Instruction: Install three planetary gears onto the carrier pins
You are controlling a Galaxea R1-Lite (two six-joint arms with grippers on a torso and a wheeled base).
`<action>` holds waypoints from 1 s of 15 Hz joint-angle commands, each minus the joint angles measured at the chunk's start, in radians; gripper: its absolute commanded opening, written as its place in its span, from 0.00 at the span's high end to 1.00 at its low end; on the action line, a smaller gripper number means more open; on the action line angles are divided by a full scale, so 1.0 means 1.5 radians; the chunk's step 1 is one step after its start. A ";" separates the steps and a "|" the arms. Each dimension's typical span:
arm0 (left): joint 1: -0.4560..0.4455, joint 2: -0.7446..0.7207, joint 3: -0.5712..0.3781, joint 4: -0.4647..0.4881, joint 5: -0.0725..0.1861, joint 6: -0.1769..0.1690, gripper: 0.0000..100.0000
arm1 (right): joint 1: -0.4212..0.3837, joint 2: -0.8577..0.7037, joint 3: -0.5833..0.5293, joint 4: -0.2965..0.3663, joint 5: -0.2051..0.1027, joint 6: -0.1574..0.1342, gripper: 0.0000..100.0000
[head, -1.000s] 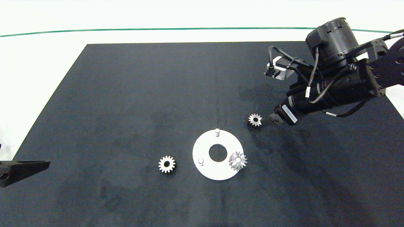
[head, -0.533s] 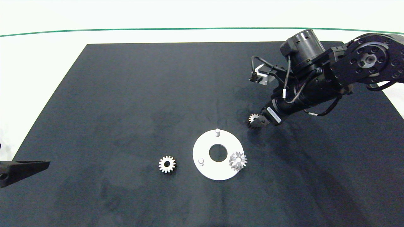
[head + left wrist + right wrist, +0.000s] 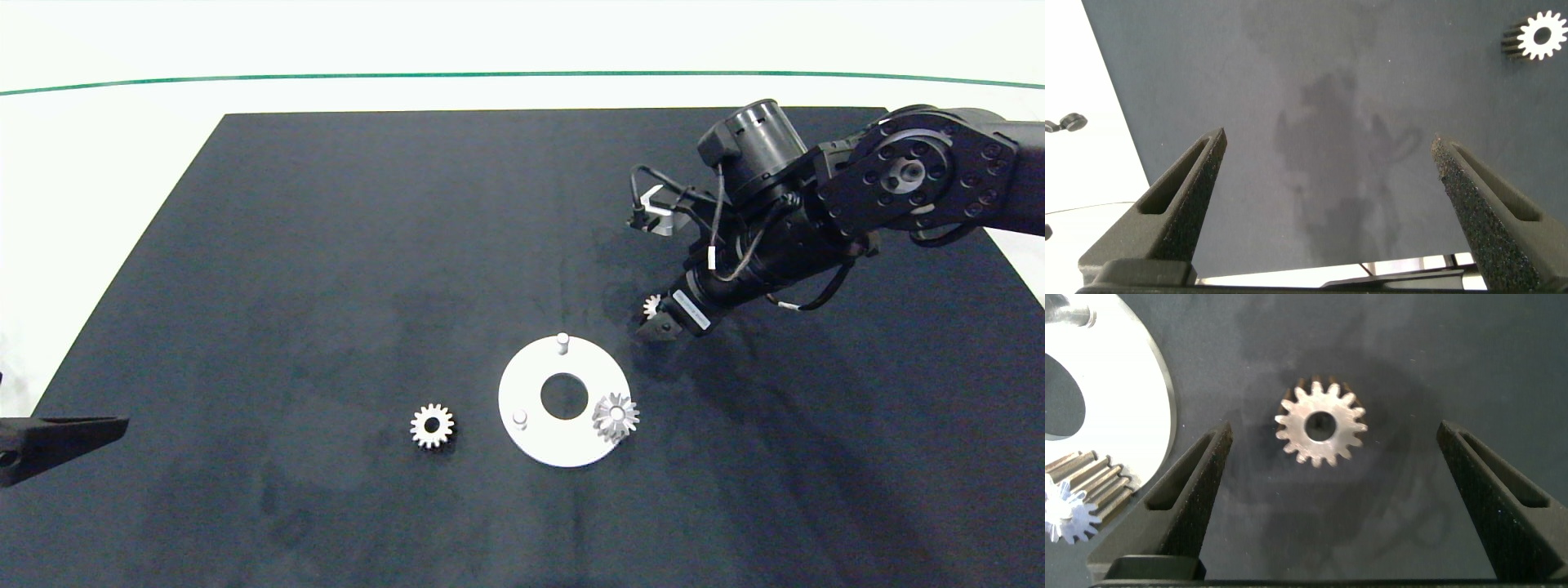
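Over the last second I've swung the right claw point(image 3: 658, 323) in over the loose gear point(image 3: 1320, 423) lying on the desk point(image 3: 326, 245) beside the carrier disc point(image 3: 535, 441), fingers apart astride it, ready to close.

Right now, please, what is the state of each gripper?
Left gripper: open, holding nothing.
Right gripper: open, fingers either side of a gear on the mat.

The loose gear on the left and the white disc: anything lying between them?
No. In the head view only bare dark mat separates the gear from the disc.
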 commanded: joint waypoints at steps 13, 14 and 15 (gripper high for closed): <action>0.001 -0.006 -0.003 0.002 0.000 0.001 0.00 | 0.011 0.037 -0.022 -0.001 0.002 0.016 0.27; 0.001 -0.006 -0.003 0.002 0.000 0.001 0.00 | 0.009 0.036 -0.021 0.000 0.001 0.015 0.30; 0.000 -0.006 -0.002 0.002 0.000 0.001 0.00 | 0.009 0.035 -0.021 0.000 0.001 0.015 0.31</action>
